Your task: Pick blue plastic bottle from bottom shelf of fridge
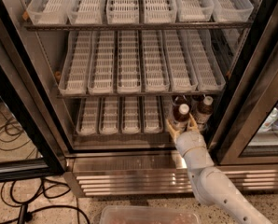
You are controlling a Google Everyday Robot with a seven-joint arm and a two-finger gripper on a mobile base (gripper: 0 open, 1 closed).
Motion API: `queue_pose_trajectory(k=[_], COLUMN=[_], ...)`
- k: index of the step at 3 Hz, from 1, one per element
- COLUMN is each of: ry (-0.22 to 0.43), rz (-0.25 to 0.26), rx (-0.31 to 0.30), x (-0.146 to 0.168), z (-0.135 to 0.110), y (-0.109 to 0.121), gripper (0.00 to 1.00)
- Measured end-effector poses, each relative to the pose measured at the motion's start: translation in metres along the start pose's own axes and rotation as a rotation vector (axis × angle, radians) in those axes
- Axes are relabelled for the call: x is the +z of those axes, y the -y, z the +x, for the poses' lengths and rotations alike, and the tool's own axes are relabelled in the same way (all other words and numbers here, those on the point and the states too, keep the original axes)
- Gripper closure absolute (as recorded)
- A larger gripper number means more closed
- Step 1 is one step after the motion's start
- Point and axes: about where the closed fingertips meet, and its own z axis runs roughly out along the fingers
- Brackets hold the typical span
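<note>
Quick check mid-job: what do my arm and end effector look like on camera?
The arm is pale grey-white: smooth, rounded tubular segments, no cables or markings showing. The end effector, at the right end of the bottom shelf by the bottles, is tan-yellow, unlike the arm.

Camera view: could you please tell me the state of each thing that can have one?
fridge: door open.
blue plastic bottle: upright, capped, at the front of the bottom shelf.
second bottle: upright, capped, to its right.
claw: inside the bottom shelf, at the blue plastic bottle.
</note>
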Motion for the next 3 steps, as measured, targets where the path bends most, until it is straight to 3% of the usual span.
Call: queue_pose_trajectory(k=[1,2,3], ry=[0.050,0.016,0.012], rz=[-0.058,-0.114,-0.116], rx=[0.045,0.027,0.029], x=[-0.024,-0.050,-0.052], z=[-0.033,-0.037,-0.036], y=[-0.005,-0.012,-0.012], gripper=[1.00,1.00,1.00])
